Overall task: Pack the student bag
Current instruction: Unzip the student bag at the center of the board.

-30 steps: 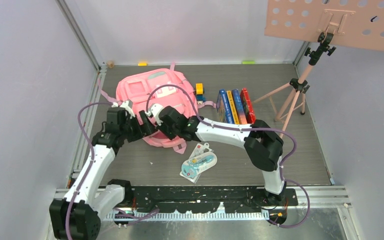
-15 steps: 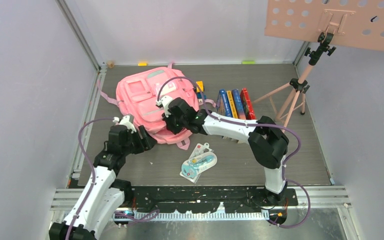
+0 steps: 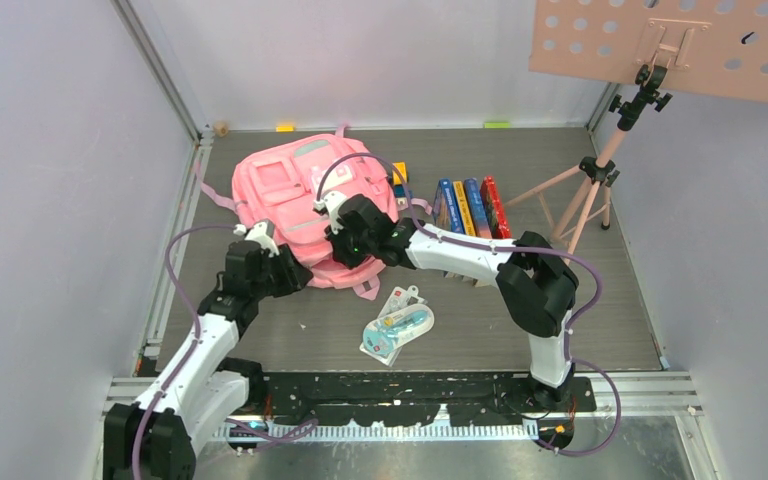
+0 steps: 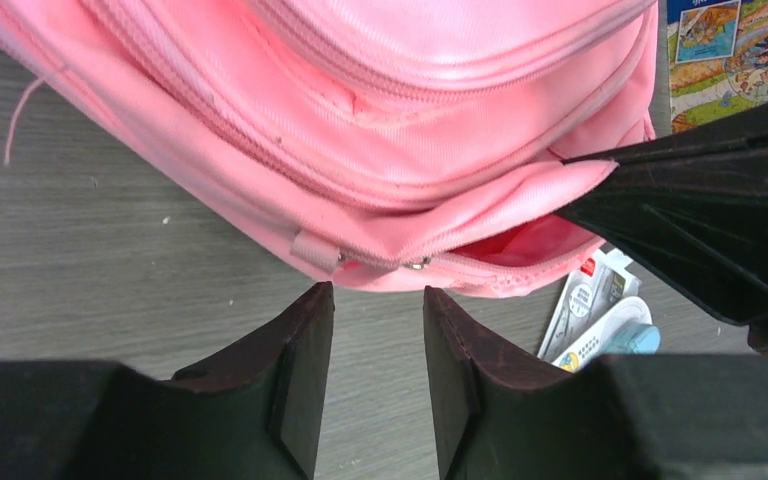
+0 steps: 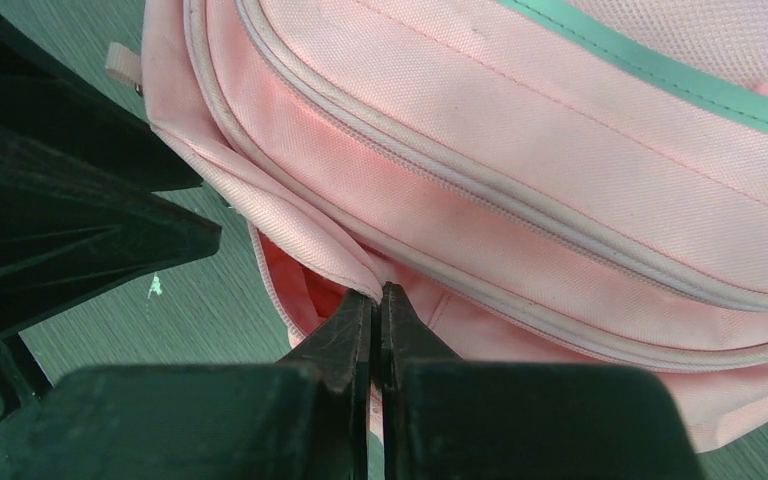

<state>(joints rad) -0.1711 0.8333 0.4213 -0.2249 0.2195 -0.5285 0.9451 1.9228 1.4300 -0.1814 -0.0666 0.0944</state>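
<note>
The student bag (image 3: 300, 190) is a large pink backpack lying flat at the back left of the table. My right gripper (image 5: 378, 292) is shut on a fold of pink fabric at the lip of the bag's partly unzipped near edge, and red lining shows inside. In the top view the right gripper (image 3: 337, 260) sits over that near edge. My left gripper (image 4: 378, 290) is open, with only bare table between its jaws, just short of the metal zipper pull (image 4: 418, 264). From above, the left gripper (image 3: 295, 272) is at the bag's near-left corner.
A row of books (image 3: 472, 212) stands right of the bag, with yellow and blue blocks (image 3: 398, 180) to their left. Stationery packets (image 3: 398, 325) lie on the table in front of the bag. A tripod (image 3: 590, 185) holding a pegboard stands at the back right. Walls enclose the table.
The left gripper's jaws have narrowed; that arm pulled back from the bag, then edged toward its near corner. The right gripper moved back and right with the bag's edge, then held still.
</note>
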